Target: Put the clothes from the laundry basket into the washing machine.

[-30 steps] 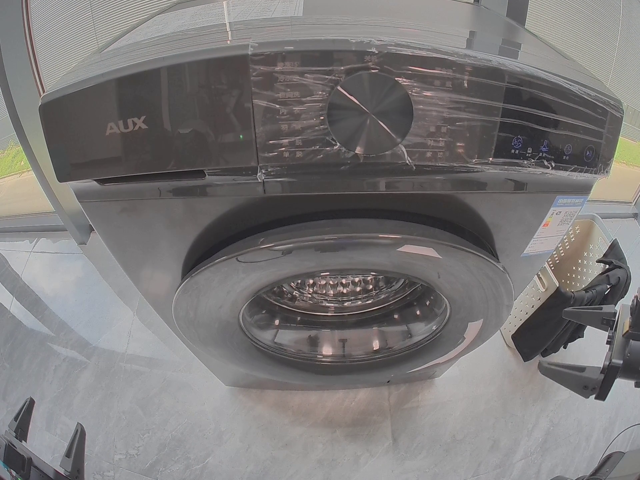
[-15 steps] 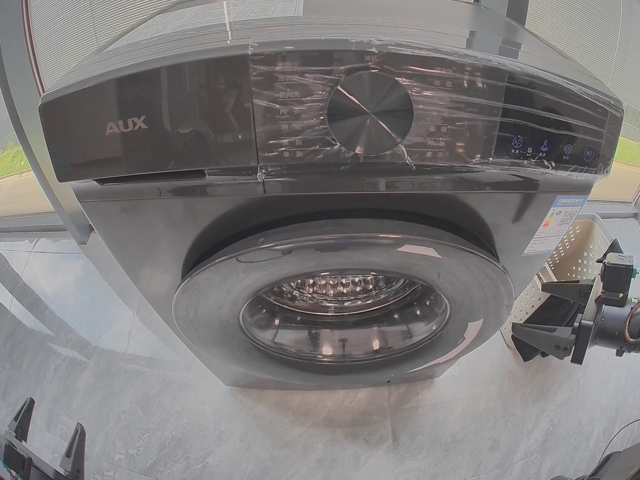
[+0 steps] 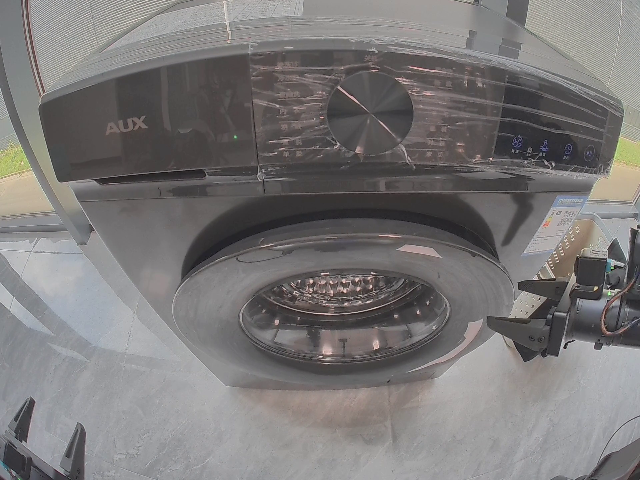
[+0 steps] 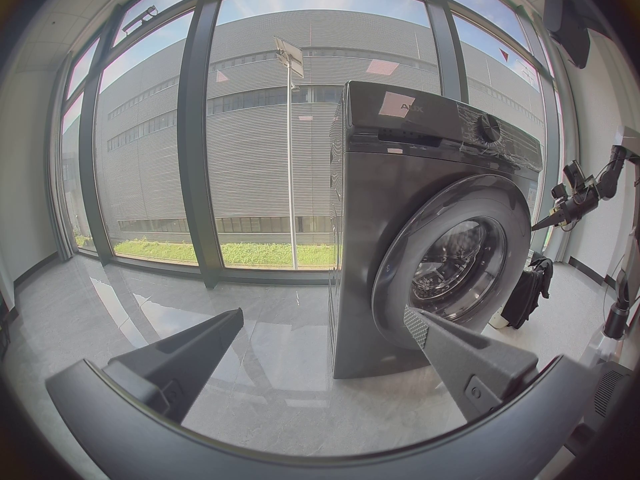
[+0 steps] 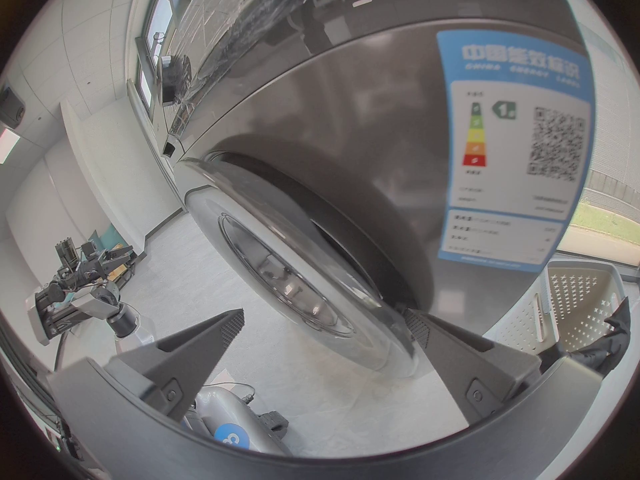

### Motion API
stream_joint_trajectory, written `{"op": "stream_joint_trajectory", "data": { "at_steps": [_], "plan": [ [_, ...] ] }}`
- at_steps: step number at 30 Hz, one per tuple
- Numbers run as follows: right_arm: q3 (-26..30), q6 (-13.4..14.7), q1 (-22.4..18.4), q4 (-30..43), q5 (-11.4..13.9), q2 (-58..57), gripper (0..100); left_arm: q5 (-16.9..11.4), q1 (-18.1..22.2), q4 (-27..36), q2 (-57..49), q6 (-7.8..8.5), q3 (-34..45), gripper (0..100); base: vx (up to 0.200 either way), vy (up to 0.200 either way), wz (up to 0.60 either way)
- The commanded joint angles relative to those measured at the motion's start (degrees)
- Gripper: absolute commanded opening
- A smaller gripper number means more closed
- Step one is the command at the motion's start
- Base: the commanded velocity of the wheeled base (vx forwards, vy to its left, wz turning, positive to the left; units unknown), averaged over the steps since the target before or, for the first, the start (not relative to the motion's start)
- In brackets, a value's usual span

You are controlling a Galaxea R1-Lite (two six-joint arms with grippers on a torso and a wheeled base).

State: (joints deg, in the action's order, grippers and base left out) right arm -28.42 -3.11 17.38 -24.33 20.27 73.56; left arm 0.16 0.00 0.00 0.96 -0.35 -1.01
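**Clothes at the basket, both pincers empty**

Clothes [image 4: 527, 292], a dark bundle, hang over the rim of the white perforated laundry basket [image 5: 579, 293]. The basket stands on the floor just beside the washing machine [image 3: 153, 235], on the robot's right. The dark cloth drapes down the basket's outer side towards the grey tiled floor [image 3: 267, 428].

The machine's round door [image 3: 213, 301] looks shut from where I stand, and the steel drum shows through its glass. A big dial [image 3: 370, 112] sits in the middle of the control panel, under wrinkled plastic film. A blue and white label [image 5: 513, 148] is stuck high on the front, on the side nearest the basket.

The right pincer [image 3: 505, 303] hovers close to the door's right edge, between the door and the basket. Its two fingers are spread wide with nothing between them. It touches neither the cloth nor the machine, as far as I can tell.

The left pincer [image 3: 53, 415] is low on the robot's left, well apart from the machine and above the floor. It is also spread open and holds nothing.

Tall windows [image 4: 253, 135] stand behind the machine.
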Motion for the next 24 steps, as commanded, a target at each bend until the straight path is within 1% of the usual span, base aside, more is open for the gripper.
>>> {"op": "stream_joint_trajectory", "data": {
  "at_steps": [1,5,10,13,18,24],
  "plan": [
    [-0.1,0.4,1.5,-0.7,-0.1,2.4,100,0.0,0.0,0.0,-1.0,-0.09,0.8,100,0.000,0.000,0.00],
    [-0.3,0.3,1.6,-1.2,-0.1,3.4,100,0.0,0.0,0.0,-1.0,-0.09,0.8,100,0.000,0.000,0.00],
    [-0.3,0.3,1.6,-4.2,-0.1,5.6,100,0.0,0.0,0.0,-1.0,-0.09,0.8,100,0.000,0.000,0.00],
    [-0.1,0.2,1.6,-4.4,-0.1,5.6,100,0.0,0.0,0.0,-1.0,-0.09,0.8,100,0.000,0.000,0.00],
    [2.0,0.3,2.6,-4.3,0.0,4.1,100,0.0,0.0,0.0,-1.0,-0.09,0.8,100,0.000,0.000,0.00],
    [5.4,0.1,2.7,-3.9,0.4,-1.2,100,0.0,0.0,0.0,-1.0,-0.09,0.8,100,0.000,0.000,0.00]
  ]
}}
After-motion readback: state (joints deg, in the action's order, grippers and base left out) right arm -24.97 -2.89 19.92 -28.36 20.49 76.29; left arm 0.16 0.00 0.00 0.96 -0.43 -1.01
